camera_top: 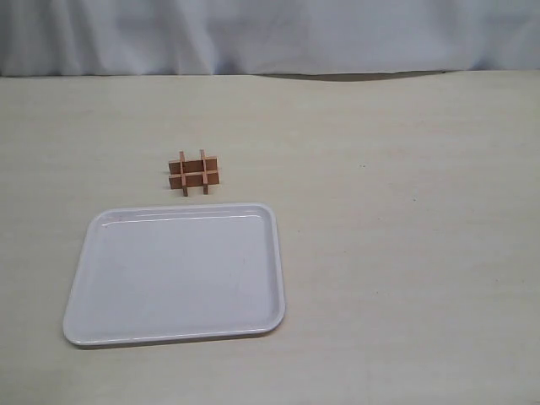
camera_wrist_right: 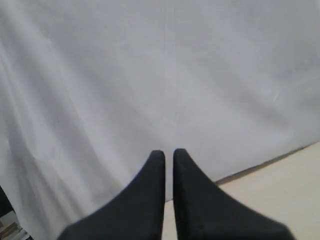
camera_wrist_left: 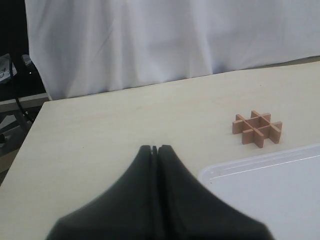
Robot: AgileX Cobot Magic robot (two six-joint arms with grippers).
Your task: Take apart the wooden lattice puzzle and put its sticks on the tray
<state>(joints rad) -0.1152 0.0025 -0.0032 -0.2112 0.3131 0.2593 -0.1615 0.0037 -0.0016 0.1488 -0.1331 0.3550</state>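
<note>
Left end effector is clenched and empty on my feed, over the counter. I see the wooden lattice puzzle standing assembled, well apart from it and just beside the white tray. Right end effector, fingers nearly together, faces a white cloth.

No lettering, label, brand mark, number or sign can be read in any view. None is made out on the wooden lattice puzzle, the tray, the table or the white cloth.
</note>
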